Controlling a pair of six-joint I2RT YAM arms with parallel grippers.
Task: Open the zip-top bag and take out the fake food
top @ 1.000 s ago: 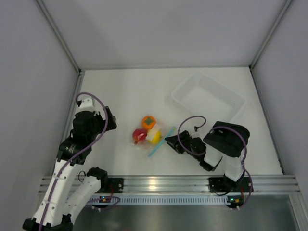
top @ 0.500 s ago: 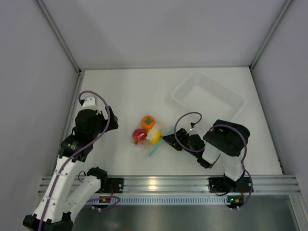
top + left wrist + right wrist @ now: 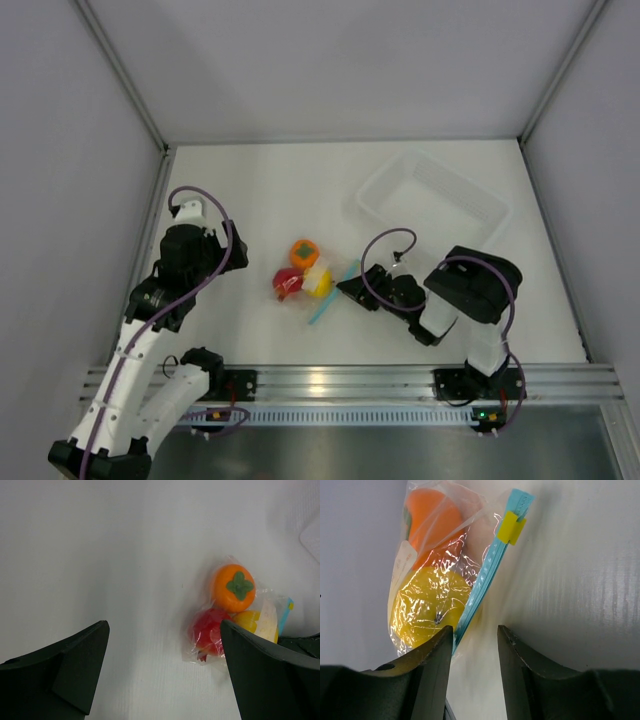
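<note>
The bag lies just before the right gripper, its zip strip pointing at the gap between the half-spread jaws; the left gripper, spread wide, is farther.

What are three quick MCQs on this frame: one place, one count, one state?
1. The clear tray lies where from the zip-top bag, top view? A back-right; B front-left; C beneath it.
2. How many toy fruits in the bag? A two; B three; C four.
3. The left gripper is: A open, empty; B shut on the bag; C shut on the tray.
Key: 1A, tray sits toward the back right corner. 2B, orange, red, yellow show through the plastic. 3A, wide gap, nothing between its fingers.
</note>
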